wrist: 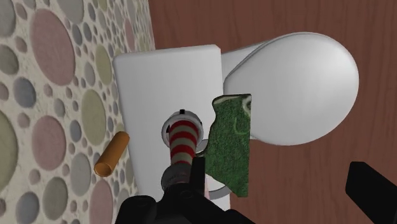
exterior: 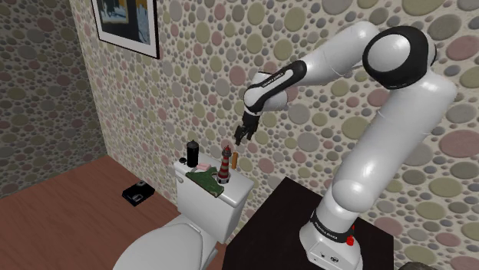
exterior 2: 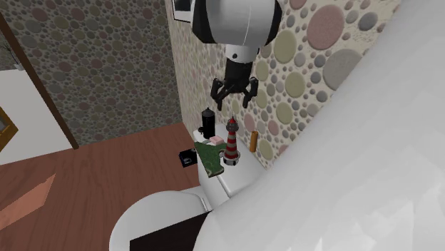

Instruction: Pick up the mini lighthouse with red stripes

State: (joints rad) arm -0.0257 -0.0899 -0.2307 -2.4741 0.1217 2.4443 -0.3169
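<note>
Your hand [exterior 2: 234, 98] hangs released, with its two fingers spread wide and nothing between them. It hovers above the red-and-white striped lighthouse [exterior 2: 231, 142], apart from it and close to the spotted wall [exterior: 322, 115].

The lighthouse stands upright on the lid of the white toilet tank [exterior: 219, 207], about midway between the wall side and the front edge. In the wrist view you look down on it from the top. Its stripes run away from you to a round white base. One black finger [wrist: 372, 184] comes in well off to the side, over the floor.

Just beside the lighthouse lies a flat green piece [exterior 2: 210, 157], reaching over the tank's front edge toward the bowl. A black cylinder [exterior 2: 207, 123] stands upright on the tank, on the second exterior view's left of the lighthouse. A small orange cylinder [exterior 2: 252, 141] sits on the lighthouse's other side, next to the wall.

The white toilet lid [wrist: 299, 83] is down. On the reddish wooden floor [exterior: 77, 192] beside the toilet rests a small black object [exterior: 138, 195]. A framed picture [exterior: 127, 23] hangs on the wall at the shoulder view's upper left. The arm rises from a black stand [exterior: 292, 215] at that view's lower right.
</note>
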